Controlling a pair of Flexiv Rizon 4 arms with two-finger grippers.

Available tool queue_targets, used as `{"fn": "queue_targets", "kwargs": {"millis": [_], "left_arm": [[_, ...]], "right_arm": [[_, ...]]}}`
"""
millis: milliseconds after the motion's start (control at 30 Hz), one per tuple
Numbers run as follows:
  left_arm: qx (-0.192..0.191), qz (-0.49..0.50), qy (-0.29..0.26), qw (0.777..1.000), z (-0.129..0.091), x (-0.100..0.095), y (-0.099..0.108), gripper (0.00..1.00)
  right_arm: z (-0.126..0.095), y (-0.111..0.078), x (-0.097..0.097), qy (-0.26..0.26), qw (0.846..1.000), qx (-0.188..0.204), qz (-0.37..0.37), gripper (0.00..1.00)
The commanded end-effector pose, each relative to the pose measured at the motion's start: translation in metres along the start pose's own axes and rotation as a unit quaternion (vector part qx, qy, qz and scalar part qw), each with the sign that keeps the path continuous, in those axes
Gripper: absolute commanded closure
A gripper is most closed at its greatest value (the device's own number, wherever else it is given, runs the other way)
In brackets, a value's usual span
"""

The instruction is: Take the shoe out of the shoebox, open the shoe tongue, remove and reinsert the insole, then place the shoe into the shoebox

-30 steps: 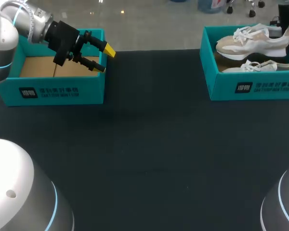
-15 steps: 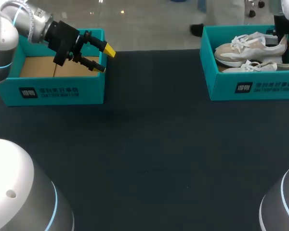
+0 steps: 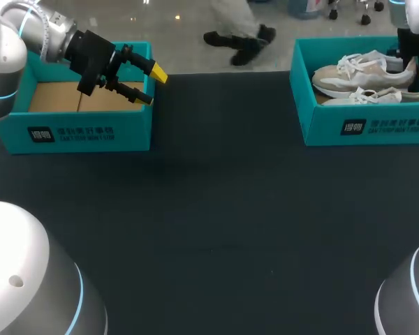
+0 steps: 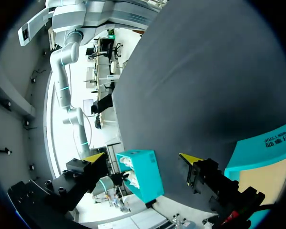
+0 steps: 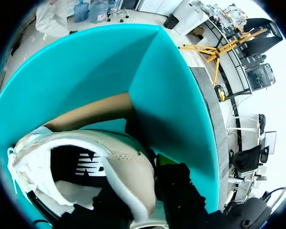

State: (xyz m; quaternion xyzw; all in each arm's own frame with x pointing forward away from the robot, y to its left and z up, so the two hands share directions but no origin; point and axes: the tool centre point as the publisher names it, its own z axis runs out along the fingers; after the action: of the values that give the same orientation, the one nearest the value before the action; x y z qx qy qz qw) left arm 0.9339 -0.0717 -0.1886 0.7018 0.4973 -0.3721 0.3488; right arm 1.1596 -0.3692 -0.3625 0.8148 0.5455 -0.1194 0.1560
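Bright, even overhead light falls on the dark desk (image 3: 209, 209); a faint shadow lies at 10 o'clock before the left shoebox (image 3: 84, 132). The left wrist view shows a pale sheen on the desk, probably glare. Deep shadow fills the shoe (image 5: 126, 167).

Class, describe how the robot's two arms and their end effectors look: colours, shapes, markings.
The left arm and right arm are smooth rounded silver-grey links with thin light-blue rings. The left end effector is black and angular with yellow tips; the right end effector is black too.
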Motion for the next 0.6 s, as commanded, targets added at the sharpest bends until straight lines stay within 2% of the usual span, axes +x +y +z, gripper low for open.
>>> {"fn": "queue_targets", "kwargs": {"millis": [33, 267, 600], "left_arm": [[0.0, 0.0, 0.001, 1.0, 0.0, 0.0, 0.0, 0.0], [0.0, 0.0, 0.001, 1.0, 0.0, 0.0, 0.0, 0.0], [0.0, 0.0, 0.001, 1.0, 0.0, 0.0, 0.0, 0.0]], "right_arm": [[-0.002, 0.01, -0.004, 0.008, 1.0, 0.013, 0.005, 0.0], [-0.033, -0.002, -0.02, 0.057, 0.998, 0.013, 0.012, 0.0], [-0.083, -0.037, -0.028, 0.114, 0.993, -0.01, 0.0, 0.0]]}}
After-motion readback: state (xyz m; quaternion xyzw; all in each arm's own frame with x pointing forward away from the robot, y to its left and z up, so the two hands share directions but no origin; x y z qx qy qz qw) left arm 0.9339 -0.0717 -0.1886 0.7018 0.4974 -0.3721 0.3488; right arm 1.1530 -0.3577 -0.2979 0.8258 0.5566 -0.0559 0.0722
